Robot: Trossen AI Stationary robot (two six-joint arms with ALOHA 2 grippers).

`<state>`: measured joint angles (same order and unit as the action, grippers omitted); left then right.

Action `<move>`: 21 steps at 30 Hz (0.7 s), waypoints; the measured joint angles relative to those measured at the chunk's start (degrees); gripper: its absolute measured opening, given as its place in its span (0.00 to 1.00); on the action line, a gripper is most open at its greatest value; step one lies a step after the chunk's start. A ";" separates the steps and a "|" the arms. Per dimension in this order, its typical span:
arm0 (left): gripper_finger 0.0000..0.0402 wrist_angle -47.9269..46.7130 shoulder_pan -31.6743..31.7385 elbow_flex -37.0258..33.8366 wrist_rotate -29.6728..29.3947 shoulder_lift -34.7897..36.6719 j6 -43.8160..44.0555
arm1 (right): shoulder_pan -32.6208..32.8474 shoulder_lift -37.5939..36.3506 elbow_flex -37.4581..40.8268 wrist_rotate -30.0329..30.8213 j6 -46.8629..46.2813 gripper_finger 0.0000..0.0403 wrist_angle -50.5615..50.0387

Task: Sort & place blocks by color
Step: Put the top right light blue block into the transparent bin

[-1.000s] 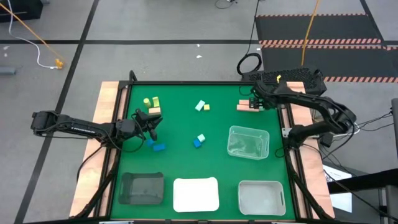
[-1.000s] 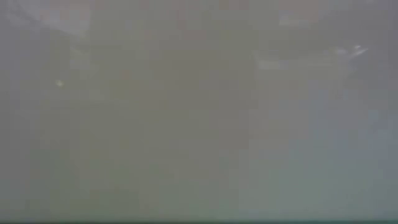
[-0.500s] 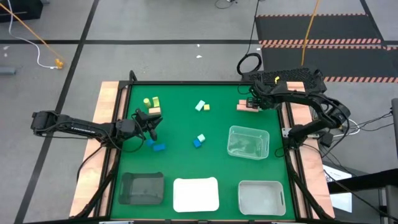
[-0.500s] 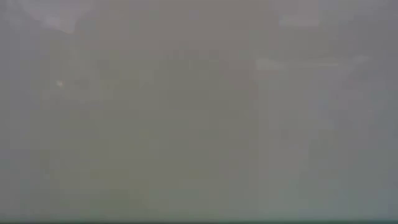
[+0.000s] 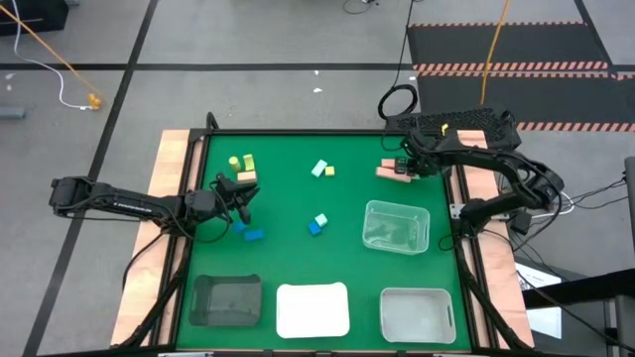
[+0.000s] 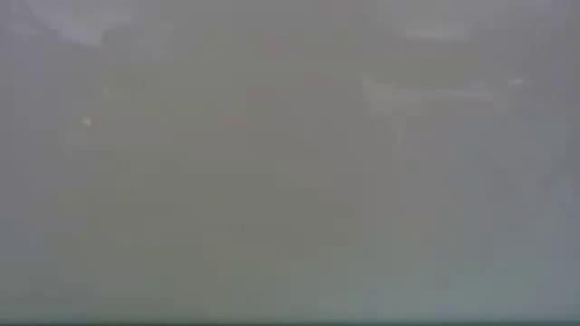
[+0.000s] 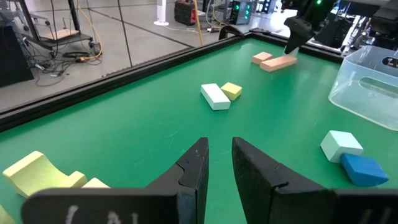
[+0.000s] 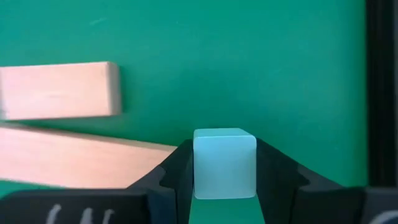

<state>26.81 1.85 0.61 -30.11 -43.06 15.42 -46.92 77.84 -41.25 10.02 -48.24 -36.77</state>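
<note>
My right gripper [image 5: 405, 167] stands at the table's far right, over two tan-pink bars [image 5: 390, 171], shut on a mint-teal cube [image 8: 224, 163] that it hides in the high view. The cube sits beside the longer bar [image 8: 81, 163]. My left gripper [image 5: 241, 191] waits shut at the left, holding nothing, its fingers [image 7: 198, 163] nearly together. Loose blocks lie on the green mat: yellow-green and tan ones [image 5: 241, 164] far left, two blue ones [image 5: 254, 235], a mint and yellow pair [image 5: 322, 170], and a mint and blue pair [image 5: 317, 224]. The low view shows only grey blur. My right gripper pinches the mint-teal cube by two opposite side faces [image 8: 198, 167] between its two fingers. The fingers come steeply from above, pointing down. The cube sits level with its top face up, close by the longer tan-pink bar; whether it is off the mat I cannot tell.
A clear tray [image 5: 397, 226] stands right of centre. Along the near edge are a dark tray [image 5: 226, 299], a white tray [image 5: 313, 309] and a pale tray [image 5: 417, 315]. A black rim [image 5: 298, 133] borders the mat.
My right gripper has stayed over the tan-pink bars at the far right and its fingers have closed in on the mint-teal cube. The left arm and the other blocks have kept still, except the longer tan-pink bar, which has turned askew.
</note>
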 joint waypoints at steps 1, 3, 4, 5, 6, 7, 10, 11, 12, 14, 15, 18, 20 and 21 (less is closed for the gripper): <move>0.18 0.00 0.00 -0.01 0.00 -0.01 0.00 | 0.01 -0.87 0.00 -0.06 -0.66 0.29 0.12; 0.18 0.00 0.00 0.00 0.00 0.00 0.00 | 0.16 -2.97 0.00 -0.06 -1.82 0.29 0.65; 0.18 0.00 0.01 -0.01 0.00 0.00 0.02 | 0.20 -4.20 0.00 -0.09 -2.13 0.29 1.05; 0.18 -0.01 0.02 -0.01 0.00 0.00 0.00 | 0.45 -5.53 0.00 -0.21 -2.45 0.29 1.49; 0.18 -0.01 0.00 0.01 0.00 -0.01 0.00 | 0.72 -6.95 0.00 -0.95 -2.96 0.29 2.21; 0.18 0.00 0.00 0.01 0.00 -0.01 0.00 | 1.16 -8.37 0.00 -1.61 -3.43 0.29 2.88; 0.18 0.00 0.01 0.00 0.00 -0.01 0.00 | 3.78 -12.69 0.00 -5.14 -3.64 0.29 6.00; 0.18 0.00 0.00 -0.01 0.02 -0.01 -0.09 | 5.15 -14.18 0.00 -6.09 -3.64 0.29 7.49; 0.18 -0.04 0.00 -0.01 0.10 -0.01 -0.36 | 6.65 -15.56 0.00 -7.11 -3.73 0.29 9.03; 0.18 -0.06 0.00 0.01 1.69 -0.01 -1.30 | 10.24 -18.29 0.00 -7.36 -5.11 0.29 12.60; 0.18 -0.08 0.00 -0.01 2.94 0.01 -2.31 | 12.14 -19.43 0.00 -7.35 -5.94 0.29 14.66; 0.18 -0.18 -0.05 0.00 5.62 -0.01 -6.20 | 18.05 -22.29 0.00 -7.36 -7.11 0.29 19.79; 0.18 -0.41 -0.02 -0.01 5.73 -0.01 -9.66 | 22.12 -23.53 -0.04 -7.37 -8.25 0.29 21.96; 0.18 -0.45 0.00 0.00 5.75 -0.01 -11.37 | 24.13 -24.07 -0.04 -7.37 -8.95 0.29 22.35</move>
<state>26.36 1.85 0.61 -24.36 -43.07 4.05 -22.79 53.77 -41.30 2.65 -57.19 -14.42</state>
